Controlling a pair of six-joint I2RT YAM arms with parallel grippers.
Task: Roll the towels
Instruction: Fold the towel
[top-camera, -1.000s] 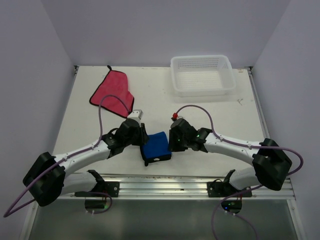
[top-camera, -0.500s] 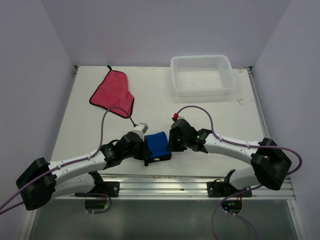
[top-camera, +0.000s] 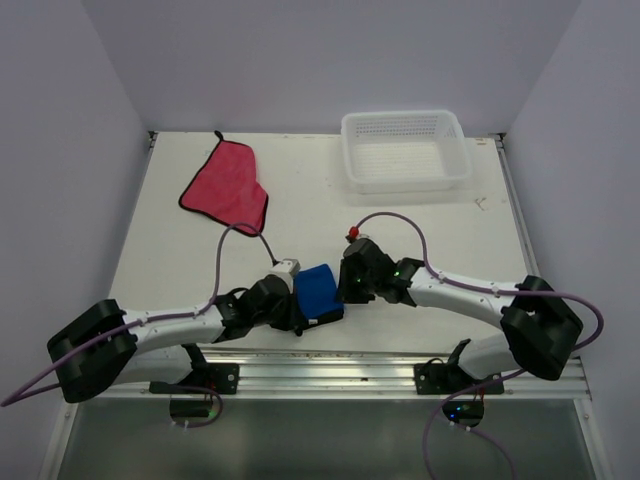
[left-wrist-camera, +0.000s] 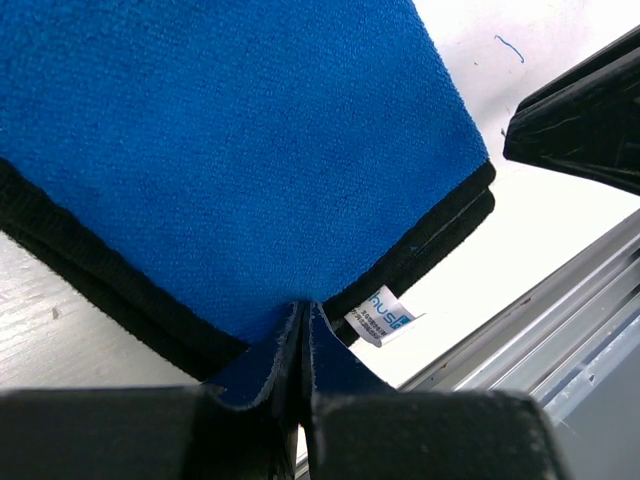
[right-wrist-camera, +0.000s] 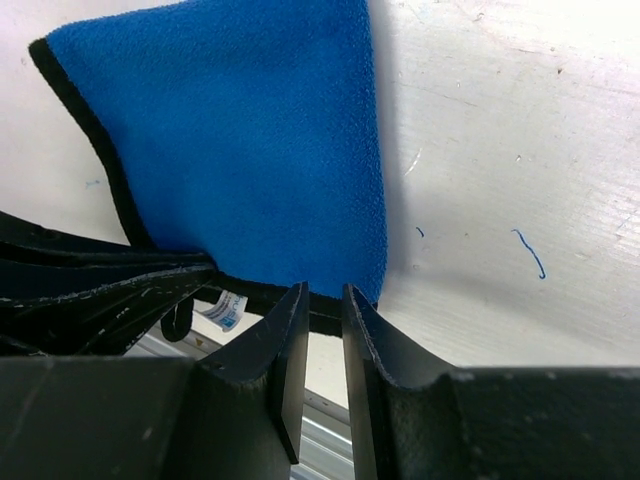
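The blue towel (top-camera: 318, 288), folded and edged in black, lies near the table's front between both grippers. My left gripper (top-camera: 298, 309) is shut on its near edge; in the left wrist view the jaws (left-wrist-camera: 302, 312) pinch the black-edged cloth (left-wrist-camera: 230, 150) beside a white label (left-wrist-camera: 383, 315). My right gripper (top-camera: 346, 289) is at the towel's right near corner. Its fingers (right-wrist-camera: 322, 292) stand a narrow gap apart, with the towel's (right-wrist-camera: 240, 150) dark edge crossing at their tips. The pink-red towel (top-camera: 228, 188) lies flat at the back left, away from both grippers.
A white mesh basket (top-camera: 400, 116) stands at the back right. A metal rail (top-camera: 330, 366) runs along the table's front edge just in front of the blue towel. Purple cables loop over both arms.
My left arm swung down toward the front edge and its jaws shut on the blue towel's near edge. The towel now looks narrower. The right gripper narrowed slightly and barely moved.
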